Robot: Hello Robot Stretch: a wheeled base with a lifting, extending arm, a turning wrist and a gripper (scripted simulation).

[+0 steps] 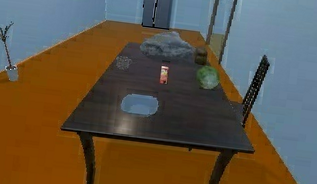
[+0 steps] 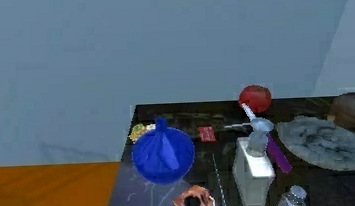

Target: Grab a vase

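The blue vase [image 2: 164, 152] stands at the arm side view's lower centre, close to the left edge of the dark table [image 2: 138, 201]. My own white arm crowds just beside it. A careless reach could nudge the vase over the edge. I cannot tell the gripper's state.

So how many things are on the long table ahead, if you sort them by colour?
Grey: 1, the crumpled heap
Green: 1, the round thing
White: 1, the shallow bowl
Red: 1, the small upright thing
Dark: 1, the jar
See-through: 1, the little dish
Total: 6
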